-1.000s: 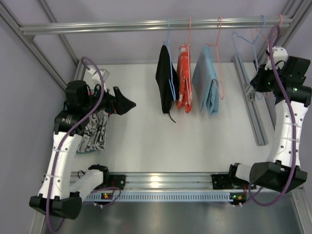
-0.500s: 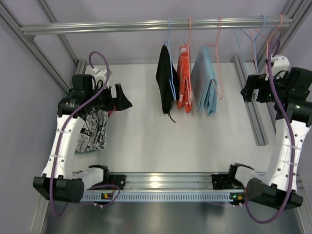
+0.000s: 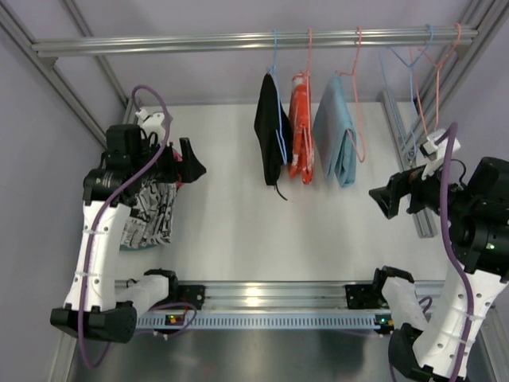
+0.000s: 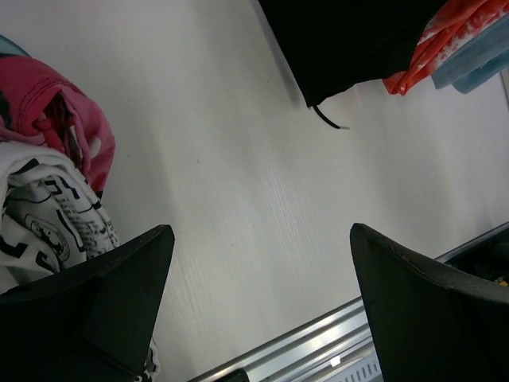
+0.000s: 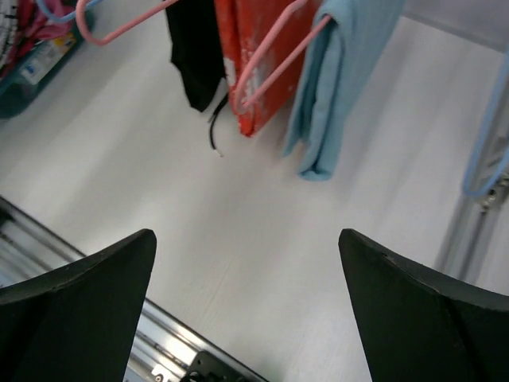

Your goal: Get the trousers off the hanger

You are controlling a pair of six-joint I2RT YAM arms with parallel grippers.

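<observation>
crumpled soft trousers, a pink pair [image 4: 65, 115] and a white black-printed pair [image 4: 48, 216], lie heaped at the table's [image 3: 238, 231] left side. the left jaws, just beside them, and the right jaws, at the right, both gape wide and empty.

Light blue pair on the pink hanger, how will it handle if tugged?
Probably floppy: the blue pair hangs limp, folded over its pink hanger. The hanger only hooks over the rail, so it may swing or slide.
</observation>
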